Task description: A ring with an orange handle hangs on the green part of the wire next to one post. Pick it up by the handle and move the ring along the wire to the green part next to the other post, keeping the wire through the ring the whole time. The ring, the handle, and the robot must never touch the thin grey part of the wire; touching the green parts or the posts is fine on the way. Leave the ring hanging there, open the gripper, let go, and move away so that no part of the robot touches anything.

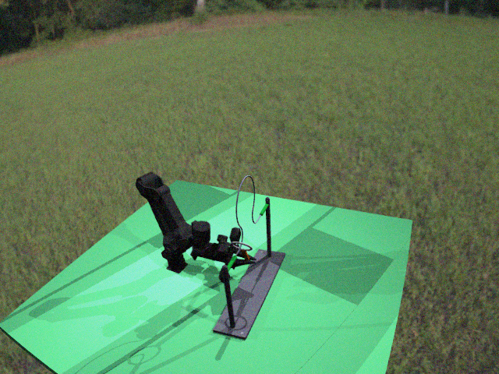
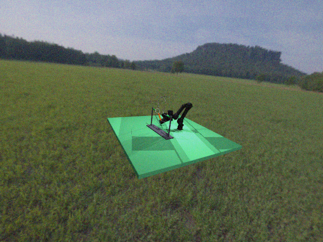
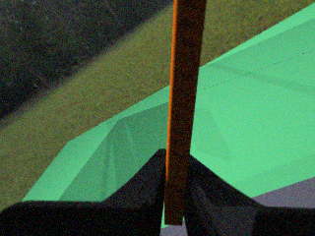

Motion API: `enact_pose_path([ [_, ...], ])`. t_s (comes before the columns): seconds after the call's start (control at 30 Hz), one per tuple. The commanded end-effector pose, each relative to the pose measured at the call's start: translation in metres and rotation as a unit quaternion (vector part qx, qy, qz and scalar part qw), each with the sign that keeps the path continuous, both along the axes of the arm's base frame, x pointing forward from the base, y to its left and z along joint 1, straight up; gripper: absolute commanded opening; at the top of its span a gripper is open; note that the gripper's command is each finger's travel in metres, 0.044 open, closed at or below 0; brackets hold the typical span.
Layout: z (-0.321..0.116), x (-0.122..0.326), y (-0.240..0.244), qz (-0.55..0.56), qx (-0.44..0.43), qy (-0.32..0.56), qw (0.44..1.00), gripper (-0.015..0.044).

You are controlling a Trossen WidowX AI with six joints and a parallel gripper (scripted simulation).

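My gripper point(image 1: 253, 260) point(image 2: 160, 121) point(image 3: 170, 155) is shut on the orange handle point(image 1: 245, 254) point(image 2: 159, 116) point(image 3: 183, 93), with a black finger on each side of it. The handle slants up to the pale ring point(image 1: 250, 246) point(image 2: 157, 112). The ring lies tilted around the wire, close to where the green part point(image 1: 232, 262) point(image 2: 154, 109) by the near post point(image 1: 228, 301) point(image 2: 151, 117) meets the thin grey wire point(image 1: 236, 205) point(image 2: 165, 103). I cannot tell whether ring and wire touch. The ring is outside the wrist view.
The grey wire rises into a tall loop, dips, and ends at another green part point(image 1: 263, 209) on the other post point(image 1: 268, 237) point(image 2: 169, 127). Both posts stand on a dark base plate point(image 1: 257, 281) point(image 2: 159, 131) below my gripper, on the green table point(image 1: 322, 318) point(image 2: 154, 166).
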State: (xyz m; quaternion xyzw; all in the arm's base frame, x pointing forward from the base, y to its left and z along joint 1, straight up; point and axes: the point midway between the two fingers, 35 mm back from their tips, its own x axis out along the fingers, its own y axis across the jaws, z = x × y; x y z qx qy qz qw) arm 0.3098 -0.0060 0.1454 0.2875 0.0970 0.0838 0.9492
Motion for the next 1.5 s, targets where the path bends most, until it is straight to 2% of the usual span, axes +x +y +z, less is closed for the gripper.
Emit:
enact_pose_path([
  [0.0, 0.008, -0.004, 0.007, 0.012, 0.021, 0.010, 1.000, -0.0150],
  [0.43, 0.039, -0.029, 0.029, 0.067, 0.126, 0.081, 0.986, -0.0150],
  [0.83, 0.086, -0.057, 0.042, 0.153, 0.261, 0.151, 0.941, -0.0150],
  [1.47, 0.148, -0.061, 0.053, 0.180, 0.443, 0.144, 0.866, -0.0150],
])
